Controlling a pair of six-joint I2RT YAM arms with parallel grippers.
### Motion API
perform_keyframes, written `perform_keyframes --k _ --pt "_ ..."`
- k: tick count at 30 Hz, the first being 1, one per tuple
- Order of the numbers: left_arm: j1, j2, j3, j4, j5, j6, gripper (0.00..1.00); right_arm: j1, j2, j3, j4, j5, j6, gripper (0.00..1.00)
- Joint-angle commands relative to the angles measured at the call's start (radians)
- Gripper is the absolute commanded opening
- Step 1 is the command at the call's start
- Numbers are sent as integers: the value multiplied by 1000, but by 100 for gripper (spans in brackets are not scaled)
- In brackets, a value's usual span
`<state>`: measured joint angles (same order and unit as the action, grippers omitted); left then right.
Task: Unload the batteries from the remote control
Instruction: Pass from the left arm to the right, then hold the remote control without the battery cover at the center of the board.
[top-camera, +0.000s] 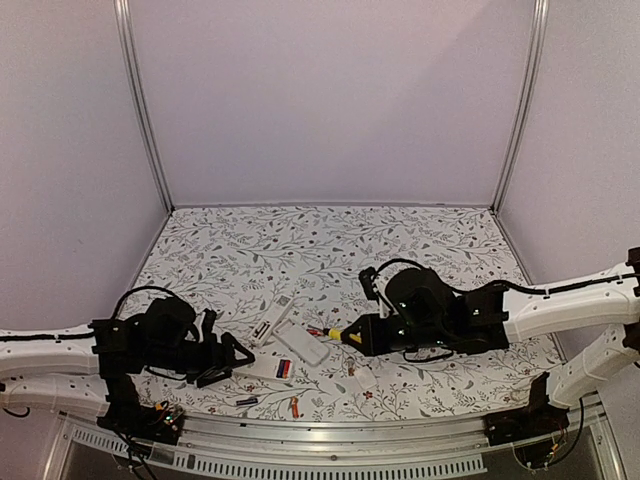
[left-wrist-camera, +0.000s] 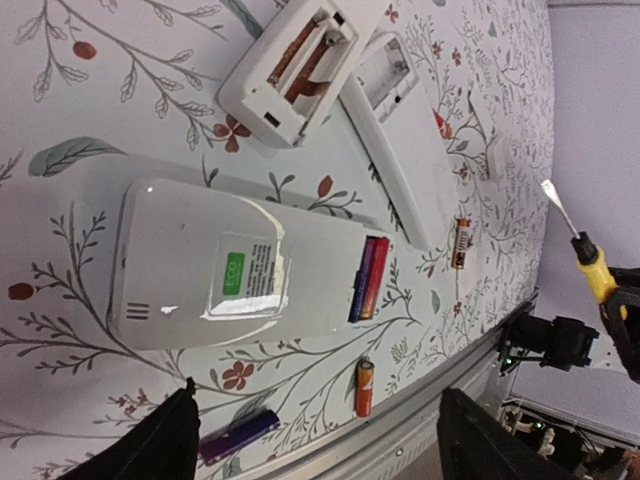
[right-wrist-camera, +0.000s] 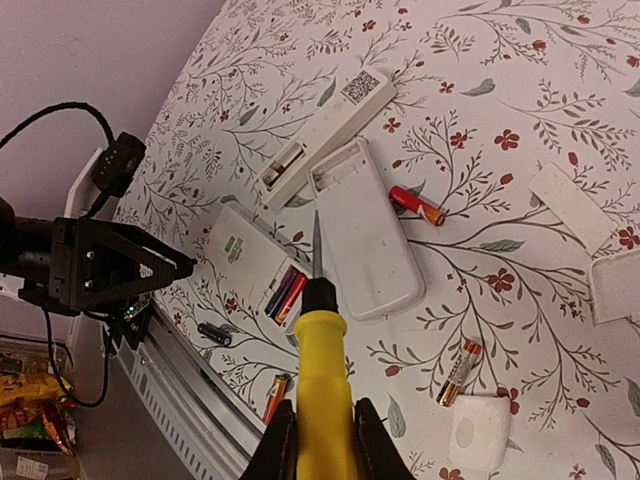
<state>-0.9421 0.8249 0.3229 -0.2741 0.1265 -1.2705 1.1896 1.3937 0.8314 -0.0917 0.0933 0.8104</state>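
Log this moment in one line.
left gripper: open, near large white remote | right gripper: shut on screwdriver | two batteries still in remote | red battery loose

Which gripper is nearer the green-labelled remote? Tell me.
Left. The left gripper is right beside the remote; the right gripper, holding the screwdriver, is farther off, beyond another remote.

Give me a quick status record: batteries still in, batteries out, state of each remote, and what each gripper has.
still loaded: two batteries side by side in the wide remote
loose on the table: red battery, gold battery, orange battery, blue battery
middle remote: compartment open, empty
narrow remote: compartment open, contents unclear
left gripper: open, holding nothing
right gripper: shut on the screwdriver
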Motion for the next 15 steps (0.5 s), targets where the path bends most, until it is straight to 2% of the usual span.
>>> perform_keyframes --k 1,15 --pt "2 -9 -44 -7 13 -45 81 -5 46 55 -13 -49 -33 0" --pt "19 73 -90 104 5 -44 80 -5 109 90 -9 -130 -76 0"
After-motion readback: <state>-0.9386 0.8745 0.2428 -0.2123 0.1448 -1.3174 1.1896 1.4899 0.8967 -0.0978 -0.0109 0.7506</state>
